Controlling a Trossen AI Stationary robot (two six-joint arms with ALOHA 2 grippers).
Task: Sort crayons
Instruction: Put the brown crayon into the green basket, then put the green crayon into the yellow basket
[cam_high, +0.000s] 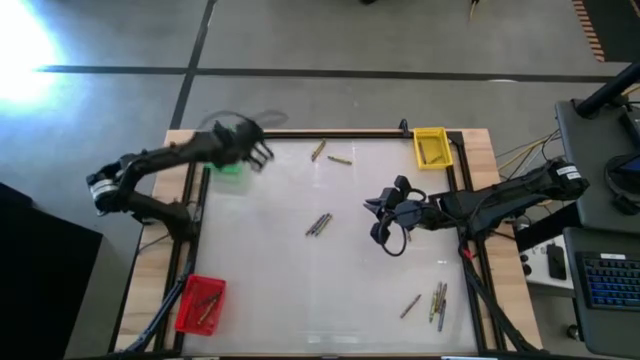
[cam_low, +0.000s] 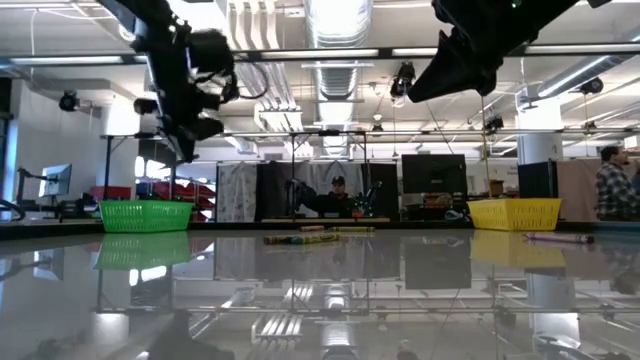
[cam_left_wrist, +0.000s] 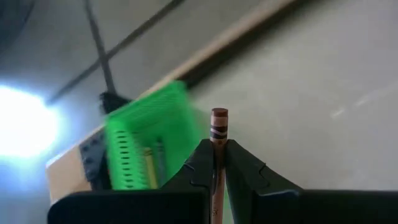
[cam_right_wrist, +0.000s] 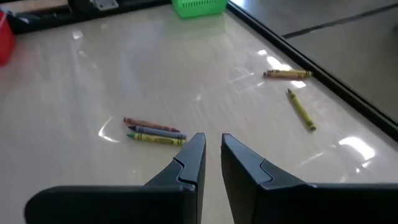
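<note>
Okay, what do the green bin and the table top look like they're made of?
The green bin looks like moulded plastic: bright uniform colour, walls pierced with rows of slots. The table top seems a smooth glossy sheet, perhaps laminate or acrylic; it mirrors the ceiling lights. The edging looks like pale bare wood.

Thin crayons (cam_high: 319, 224) lie scattered flat on the table in small clusters; one brown crayon (cam_left_wrist: 218, 127) is held upright.

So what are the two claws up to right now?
Left claw shut on a brown crayon, near the green bin. Right claw slightly apart, empty, above loose crayons. Nothing in the way.
</note>
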